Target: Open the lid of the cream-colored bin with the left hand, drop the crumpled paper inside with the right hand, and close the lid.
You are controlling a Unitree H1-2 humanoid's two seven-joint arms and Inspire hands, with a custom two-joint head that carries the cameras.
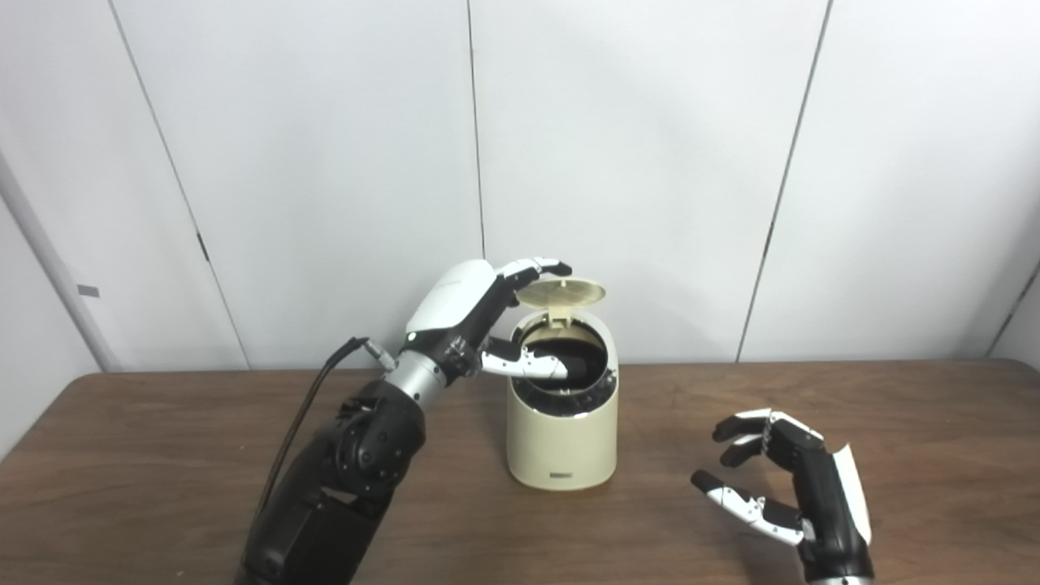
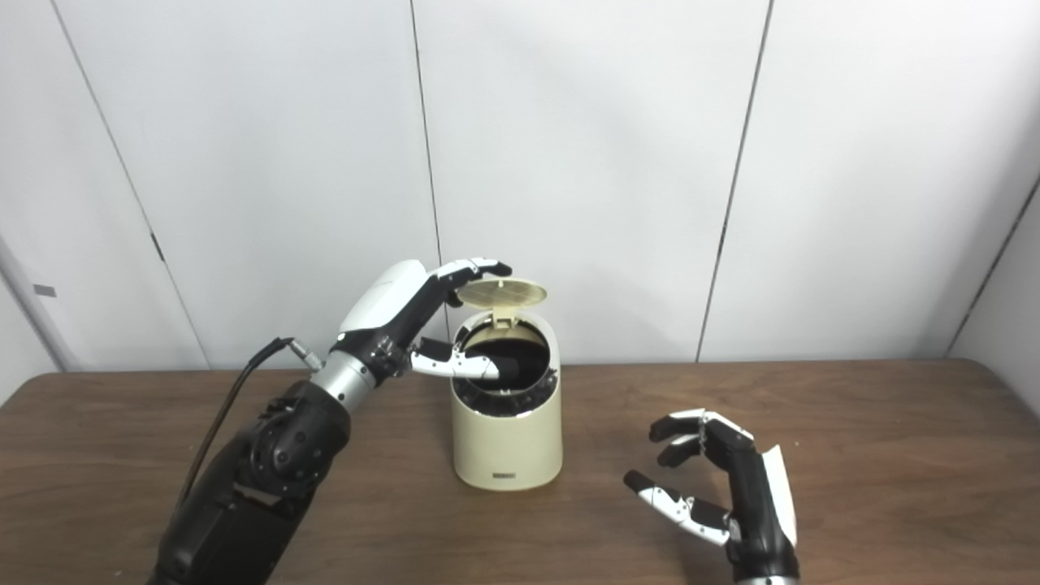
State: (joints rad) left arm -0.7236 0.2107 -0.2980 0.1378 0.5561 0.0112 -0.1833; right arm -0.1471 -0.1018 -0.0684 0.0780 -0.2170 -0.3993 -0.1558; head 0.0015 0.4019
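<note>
The cream-colored bin (image 1: 561, 443) stands upright on the wooden table, a little left of centre. Its round lid (image 1: 566, 292) is raised on the back hinge, and the dark opening shows below it. My left hand (image 1: 467, 313) is at the bin's upper left, its fingers (image 2: 479, 266) lying on the lid's left edge and its thumb reaching over the opening. It grips nothing. My right hand (image 1: 780, 479) hovers low over the table to the right of the bin, fingers spread and empty. No crumpled paper is in sight; the bin's inside is too dark to read.
The brown wooden table (image 1: 162, 455) runs the full width of the view. White wall panels stand close behind it. A black cable (image 1: 301, 422) hangs along my left forearm.
</note>
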